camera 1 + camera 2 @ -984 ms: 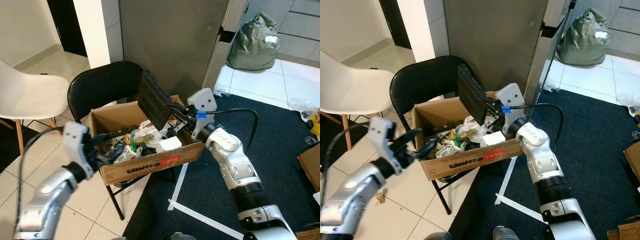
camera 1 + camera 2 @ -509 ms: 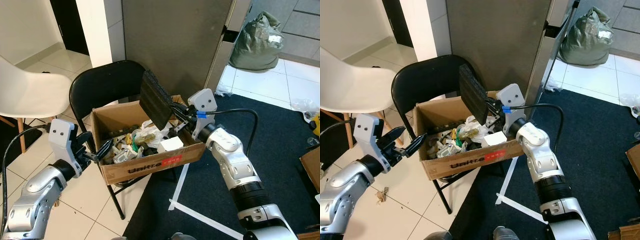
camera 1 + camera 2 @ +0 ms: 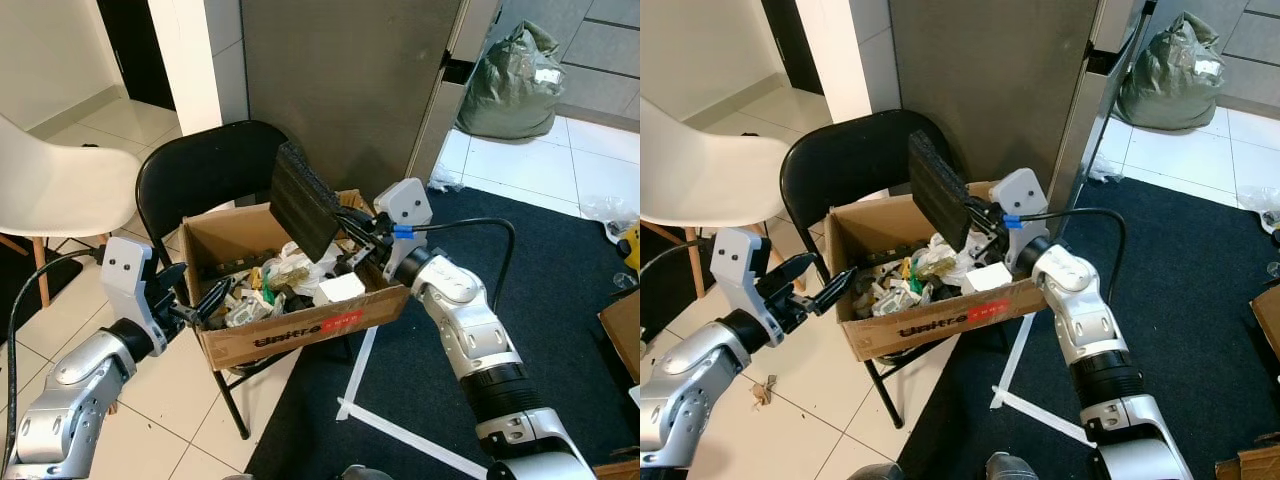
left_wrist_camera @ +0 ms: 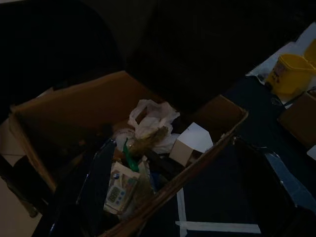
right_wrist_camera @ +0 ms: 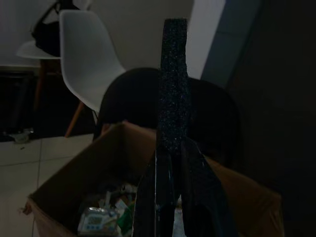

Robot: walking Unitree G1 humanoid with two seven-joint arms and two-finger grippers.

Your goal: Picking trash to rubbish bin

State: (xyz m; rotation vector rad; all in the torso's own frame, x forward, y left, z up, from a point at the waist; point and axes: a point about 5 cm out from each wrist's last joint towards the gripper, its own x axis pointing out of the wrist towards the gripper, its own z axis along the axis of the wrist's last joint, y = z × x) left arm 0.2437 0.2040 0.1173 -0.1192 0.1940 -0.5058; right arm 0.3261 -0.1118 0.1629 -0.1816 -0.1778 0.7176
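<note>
A cardboard box [image 3: 300,330] full of trash stands on a black folding chair [image 3: 205,170]. Inside lie a white plastic bag [image 4: 150,112], a small white carton [image 3: 341,288] and mixed wrappers. My right gripper [image 3: 347,232] hovers over the box's far right corner, shut on the lower edge of a black foam slab [image 3: 300,200] that stands upright above the trash. The right wrist view looks along the slab [image 5: 173,84] between the fingers [image 5: 155,197]. My left gripper [image 3: 200,287] is open, empty, just outside the box's front left corner.
A white chair [image 3: 55,190] stands at the left on pale tiles. A grey cabinet [image 3: 350,80] rises behind the box. A dark rug with white tape [image 3: 400,430] lies to the right, a green rubbish bag [image 3: 510,85] at back right. A yellow container [image 4: 291,71] sits on the floor.
My left gripper drew back from the box's front wall to its left corner, with its fingers spread wider. The foam slab shifted slightly leftward in the right gripper.
</note>
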